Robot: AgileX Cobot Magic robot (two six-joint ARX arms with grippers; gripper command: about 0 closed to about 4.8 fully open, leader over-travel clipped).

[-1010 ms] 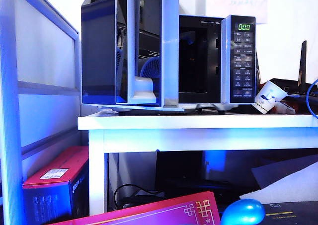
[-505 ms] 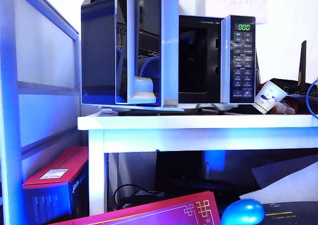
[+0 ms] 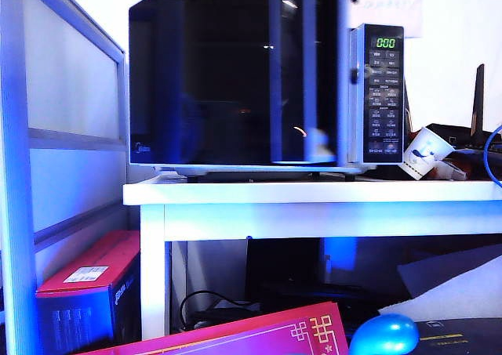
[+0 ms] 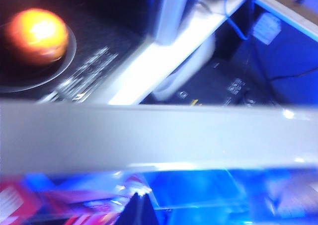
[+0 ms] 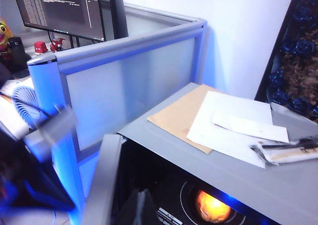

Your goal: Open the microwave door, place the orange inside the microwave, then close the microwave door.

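Left gripper [image 4: 138, 210]: only a dark tip shows at the frame edge, blurred, so its opening cannot be told; nothing visibly held. Right gripper [image 5: 139, 205]: jaws closed, empty, poised above the microwave [image 3: 375, 88]. One orange [image 5: 212, 207] rests on the turntable inside the cavity. One microwave door [image 3: 235, 73], blurred, its black glass covering nearly the whole front. One blue oval object [image 3: 384, 335] lies low in the foreground

Glossy black is being shown by the microwave door [image 3: 235, 81]; green digits on the display [image 3: 385, 43]; glowing orange-red orange [image 4: 37, 35].
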